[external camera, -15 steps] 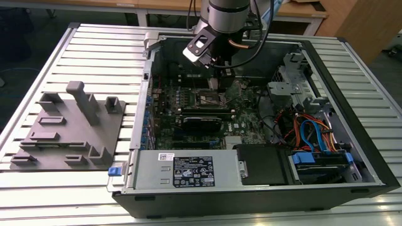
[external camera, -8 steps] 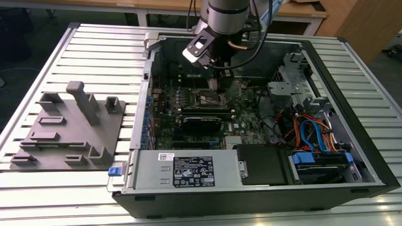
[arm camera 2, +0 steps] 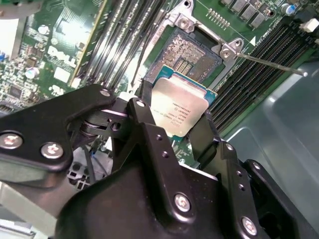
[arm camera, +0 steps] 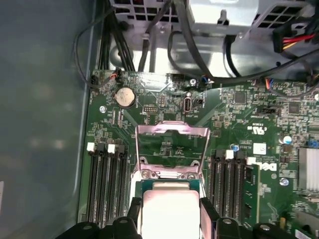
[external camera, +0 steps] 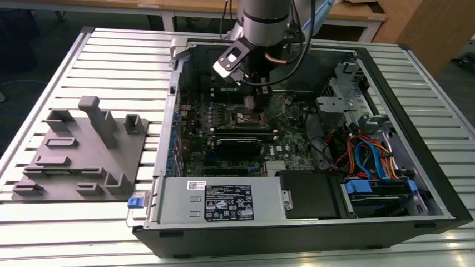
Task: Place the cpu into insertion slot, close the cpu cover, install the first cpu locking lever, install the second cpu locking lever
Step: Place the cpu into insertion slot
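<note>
Slatted tabletop point(external camera: 111, 55) carries an open computer case point(external camera: 312, 239). Fingers point(arm camera 2: 149, 132) pinch the cpu point(arm camera 2: 182, 107) near the insertion slot point(arm camera 2: 192, 52), with the cpu cover point(arm camera: 172, 130) raised. Placement seems underway and calls for square alignment.

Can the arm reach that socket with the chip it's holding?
Probably yes: the end effector holds the cpu right by the bare insertion slot, and the cpu cover stands swung open.

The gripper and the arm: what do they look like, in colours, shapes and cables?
The arm is a round, silver-grey tube. Black cables loop beside it. The gripper is matte black, built of flat linked bars joined by silver screws.
</note>
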Controlling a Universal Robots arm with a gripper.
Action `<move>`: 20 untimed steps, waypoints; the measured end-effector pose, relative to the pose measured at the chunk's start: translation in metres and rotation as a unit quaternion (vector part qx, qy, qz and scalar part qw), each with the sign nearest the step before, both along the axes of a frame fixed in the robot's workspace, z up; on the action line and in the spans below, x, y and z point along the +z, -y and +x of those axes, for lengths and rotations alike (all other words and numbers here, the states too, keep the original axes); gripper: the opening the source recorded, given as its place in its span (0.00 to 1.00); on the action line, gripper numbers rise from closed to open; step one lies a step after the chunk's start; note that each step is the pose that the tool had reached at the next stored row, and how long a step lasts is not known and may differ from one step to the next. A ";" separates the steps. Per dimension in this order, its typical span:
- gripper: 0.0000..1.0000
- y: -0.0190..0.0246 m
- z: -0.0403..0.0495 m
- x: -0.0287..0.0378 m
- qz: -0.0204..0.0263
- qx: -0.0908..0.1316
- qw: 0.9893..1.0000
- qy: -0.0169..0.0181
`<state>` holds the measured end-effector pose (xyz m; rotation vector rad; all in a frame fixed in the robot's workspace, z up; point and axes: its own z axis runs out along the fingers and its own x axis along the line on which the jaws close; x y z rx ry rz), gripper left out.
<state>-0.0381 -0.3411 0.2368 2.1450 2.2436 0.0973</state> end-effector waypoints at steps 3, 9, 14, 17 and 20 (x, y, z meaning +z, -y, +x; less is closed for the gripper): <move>0.54 -0.0016 -0.0019 -0.0047 0.000 -0.002 1.000 0.000; 0.54 -0.0056 -0.0069 -0.0156 -0.002 -0.006 1.000 0.000; 0.54 -0.0065 -0.0070 -0.0227 -0.002 -0.016 1.000 0.000; 0.54 -0.0066 -0.0073 -0.0263 -0.002 -0.016 1.000 0.000; 0.54 -0.0066 -0.0089 -0.0289 -0.002 -0.013 1.000 0.000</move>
